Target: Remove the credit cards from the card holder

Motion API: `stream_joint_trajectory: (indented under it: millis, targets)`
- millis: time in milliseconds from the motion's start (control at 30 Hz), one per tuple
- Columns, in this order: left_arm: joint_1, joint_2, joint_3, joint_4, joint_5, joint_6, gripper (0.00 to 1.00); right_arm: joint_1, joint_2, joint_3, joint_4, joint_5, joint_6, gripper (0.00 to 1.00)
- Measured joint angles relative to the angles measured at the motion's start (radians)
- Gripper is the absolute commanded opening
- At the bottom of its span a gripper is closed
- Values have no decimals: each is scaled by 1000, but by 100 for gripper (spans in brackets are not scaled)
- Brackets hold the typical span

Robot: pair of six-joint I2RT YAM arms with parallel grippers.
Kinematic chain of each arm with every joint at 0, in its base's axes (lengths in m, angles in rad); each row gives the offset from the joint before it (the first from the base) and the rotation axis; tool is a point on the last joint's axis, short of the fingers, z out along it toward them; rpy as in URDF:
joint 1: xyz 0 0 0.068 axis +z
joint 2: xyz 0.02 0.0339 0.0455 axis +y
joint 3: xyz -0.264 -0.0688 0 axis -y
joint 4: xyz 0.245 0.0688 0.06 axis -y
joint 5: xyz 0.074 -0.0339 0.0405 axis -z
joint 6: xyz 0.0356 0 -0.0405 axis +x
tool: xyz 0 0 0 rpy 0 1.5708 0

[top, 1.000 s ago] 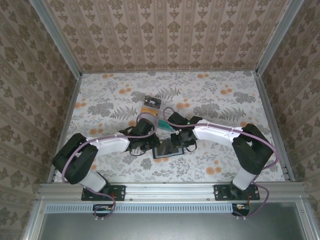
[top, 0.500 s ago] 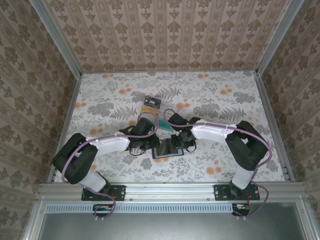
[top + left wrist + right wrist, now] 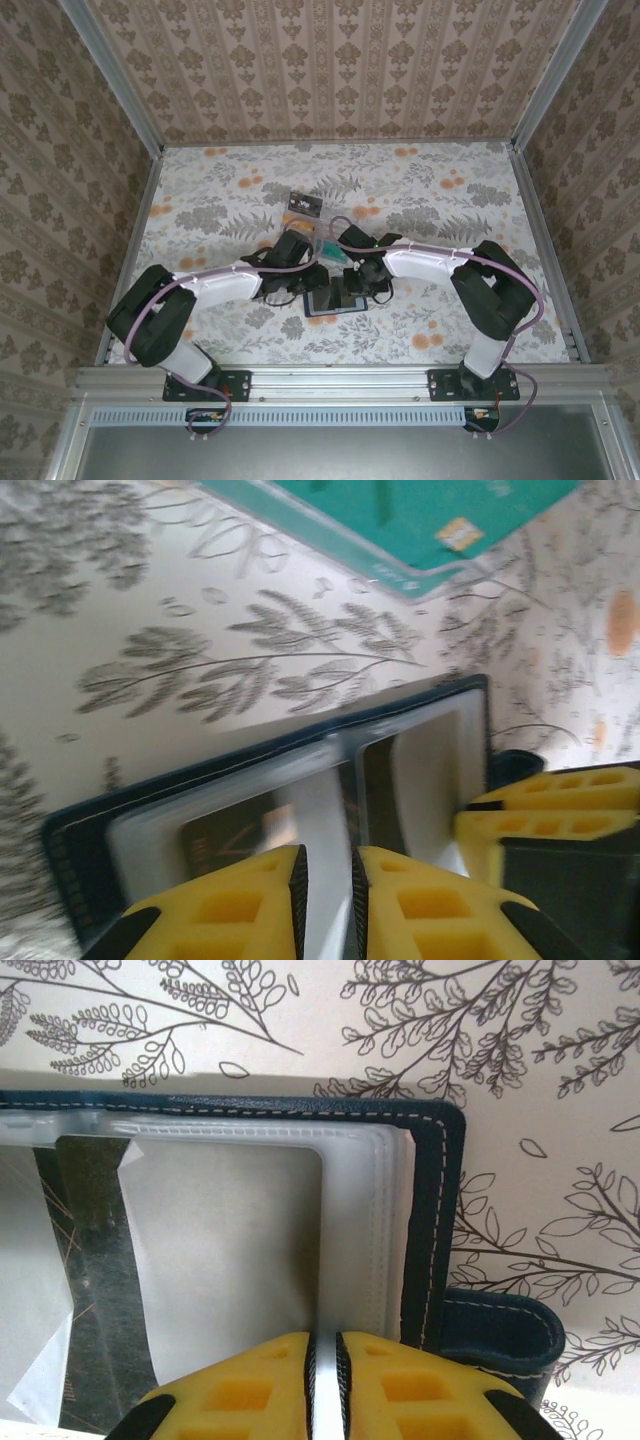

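Observation:
The navy card holder (image 3: 335, 303) lies open on the floral table between both arms. My left gripper (image 3: 327, 900) stands over its left half, jaws a narrow gap apart with a pale sleeve (image 3: 322, 810) between the pads. A dark card (image 3: 225, 835) sits in the pocket beside them. My right gripper (image 3: 322, 1380) is shut on a thin pale sleeve of the card holder (image 3: 430, 1220), close to the closure tab (image 3: 500, 1335). The dark card (image 3: 90, 1290) shows at the left. A teal card (image 3: 420, 520) lies loose beyond the wallet.
The teal card (image 3: 330, 251) rests just behind the grippers, and a black-and-orange card (image 3: 303, 206) lies farther back. The right gripper's yellow fingers (image 3: 540, 815) crowd the wallet's right half. Patterned walls and metal rails (image 3: 130, 250) enclose the table.
The left wrist has shifted slightly right and back over the wallet. The right arm's elbow has drawn in a little. The wallet and loose cards have stayed put.

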Motion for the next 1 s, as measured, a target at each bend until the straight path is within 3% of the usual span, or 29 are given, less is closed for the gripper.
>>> stream_joint_trajectory:
  millis: [233, 467, 1000]
  targets:
    - [-25, 82, 1, 63, 33, -39, 21, -5, 0, 0, 0, -11, 0, 18]
    - [-37, 82, 12, 53, 5, -51, 32, -6, 2, 0, 0, -11, 2, 18]
    - [-23, 94, -26, 182, 73, -79, 30, -29, 3, -8, 10, -69, 3, 18]
